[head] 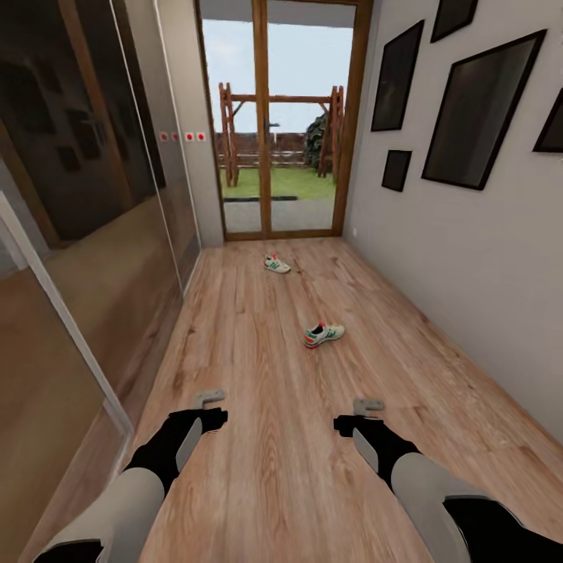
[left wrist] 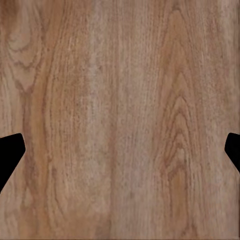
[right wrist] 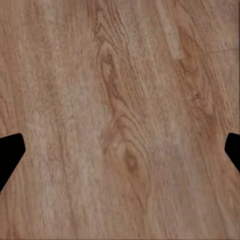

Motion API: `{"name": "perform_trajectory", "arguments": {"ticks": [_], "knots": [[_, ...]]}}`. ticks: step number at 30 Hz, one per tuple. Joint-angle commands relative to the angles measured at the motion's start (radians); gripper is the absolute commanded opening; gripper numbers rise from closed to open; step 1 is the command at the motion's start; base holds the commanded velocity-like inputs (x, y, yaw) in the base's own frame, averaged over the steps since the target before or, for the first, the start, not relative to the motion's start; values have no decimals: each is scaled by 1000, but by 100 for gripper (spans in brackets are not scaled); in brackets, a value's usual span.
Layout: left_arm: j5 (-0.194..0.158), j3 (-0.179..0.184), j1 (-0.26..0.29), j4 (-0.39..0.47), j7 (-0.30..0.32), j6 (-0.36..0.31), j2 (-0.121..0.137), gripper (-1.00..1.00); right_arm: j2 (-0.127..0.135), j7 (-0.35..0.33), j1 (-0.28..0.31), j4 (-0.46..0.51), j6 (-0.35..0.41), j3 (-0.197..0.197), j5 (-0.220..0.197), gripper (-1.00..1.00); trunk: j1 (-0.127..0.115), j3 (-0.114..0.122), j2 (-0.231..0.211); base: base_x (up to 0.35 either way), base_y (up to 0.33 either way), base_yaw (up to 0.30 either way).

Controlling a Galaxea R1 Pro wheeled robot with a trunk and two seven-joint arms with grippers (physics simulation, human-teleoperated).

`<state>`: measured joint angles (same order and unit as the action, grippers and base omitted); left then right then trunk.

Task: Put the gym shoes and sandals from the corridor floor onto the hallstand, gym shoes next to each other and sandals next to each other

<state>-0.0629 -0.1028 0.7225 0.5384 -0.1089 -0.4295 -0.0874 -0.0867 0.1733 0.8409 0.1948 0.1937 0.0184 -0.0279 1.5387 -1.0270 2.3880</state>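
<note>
Down a narrow corridor, on light wood-plank corridor floor point(head: 258, 367): two gym shoes lying well apart, sandals and hallstand yet to be found. Nearer gym shoe point(head: 324, 334) resting mid-floor, ahead of and slightly right of centre, red-orange heel toward the robot. Farther gym shoe point(head: 276, 263) lying close to the glazed door point(head: 283, 125) at the corridor's far end. Left gripper point(head: 209, 399) and right gripper point(head: 368, 407) held low and forward over bare planks, jaws spread wide on both, black fingertips point(left wrist: 10, 155) showing at the margins of the left wrist view and likewise fingertips point(right wrist: 10, 155) in the right wrist view, wood grain between them and nothing held. Mirrored wardrobe point(head: 86, 234) running along the left wall, framed pictures point(head: 481, 109) hanging on the right wall.

Judged to be at the approach stage, no shoe yet lifted. Risks from here: clipping the wardrobe or the right wall while rolling forward in so tight a passage; nudging the nearer shoe with the base before reaching down; a poor pinch on the soft upper, letting the shoe twist or drop on the way to the rack.
</note>
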Motion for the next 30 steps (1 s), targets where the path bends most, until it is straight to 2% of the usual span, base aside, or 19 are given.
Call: {"name": "perform_trajectory", "arguments": {"ticks": [1, 18, 30], "knots": [[0, 0, 0, 0, 0, 0, 0, 100, 0, 0, 0, 0, 0, 0, 0, 100, 0, 0, 0, 350, 0, -145], [0, 0, 0, -1, 0, 0, 0, 100, -1, 0, 0, 0, 0, 0, 0, 100, 0, 0, 0, 350, 22, -215], [0, 0, 0, -2, 0, 0, 0, 100, -1, 0, 0, -1, 1, 0, 0, 100, 0, 0, 0, 342, 126, -283]]}}
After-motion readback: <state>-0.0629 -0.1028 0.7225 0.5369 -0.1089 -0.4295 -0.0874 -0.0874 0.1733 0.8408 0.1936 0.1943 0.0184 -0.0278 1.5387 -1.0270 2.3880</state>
